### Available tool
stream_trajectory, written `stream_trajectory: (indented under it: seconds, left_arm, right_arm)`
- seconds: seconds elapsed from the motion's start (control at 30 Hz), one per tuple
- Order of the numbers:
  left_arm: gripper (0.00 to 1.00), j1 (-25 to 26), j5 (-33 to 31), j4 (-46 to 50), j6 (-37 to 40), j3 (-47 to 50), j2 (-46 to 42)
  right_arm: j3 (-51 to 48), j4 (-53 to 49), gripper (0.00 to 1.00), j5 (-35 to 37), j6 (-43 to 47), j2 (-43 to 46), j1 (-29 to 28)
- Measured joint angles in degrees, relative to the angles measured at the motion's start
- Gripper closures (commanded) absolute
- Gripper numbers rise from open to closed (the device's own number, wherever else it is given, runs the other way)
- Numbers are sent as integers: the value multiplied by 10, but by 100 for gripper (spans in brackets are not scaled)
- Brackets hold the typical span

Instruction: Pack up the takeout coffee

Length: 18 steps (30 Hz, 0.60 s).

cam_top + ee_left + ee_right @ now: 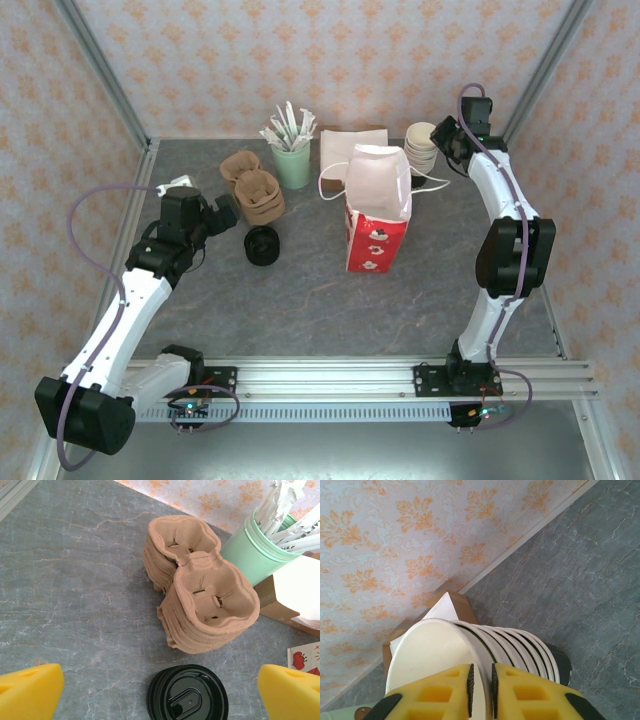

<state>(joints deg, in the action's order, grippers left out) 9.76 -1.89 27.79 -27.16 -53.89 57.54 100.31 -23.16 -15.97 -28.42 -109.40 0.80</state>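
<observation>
The rim of the top cup [430, 655] is pinched by the narrowed right gripper [481, 687]. The lid stack [187, 697] is flanked by the wide-spread left gripper [160, 692].

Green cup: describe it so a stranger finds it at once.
Start at the tall red-and-white paper bag mid-table. Left of it near the back wall stands the green cup, beside the stacked brown cup trays; it alone is full of white paper-wrapped sticks.

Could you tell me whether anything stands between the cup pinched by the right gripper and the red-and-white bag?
Nothing solid that I can see. The right gripper pinches the top cup of the cup stack; the open bag stands just beside it, with only its own white handle lying between.
</observation>
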Motion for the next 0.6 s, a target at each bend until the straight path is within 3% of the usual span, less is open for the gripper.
stream_trajectory:
  seconds: [0.4, 0.6]
  left_arm:
    - [0, 0, 0, 12, 0, -8, 1]
    - [0, 0, 0, 14, 0, -8, 1]
  right_arm:
    - [-20, 5, 100, 2, 2, 14, 0]
    - [-57, 9, 100, 10, 1, 46, 0]
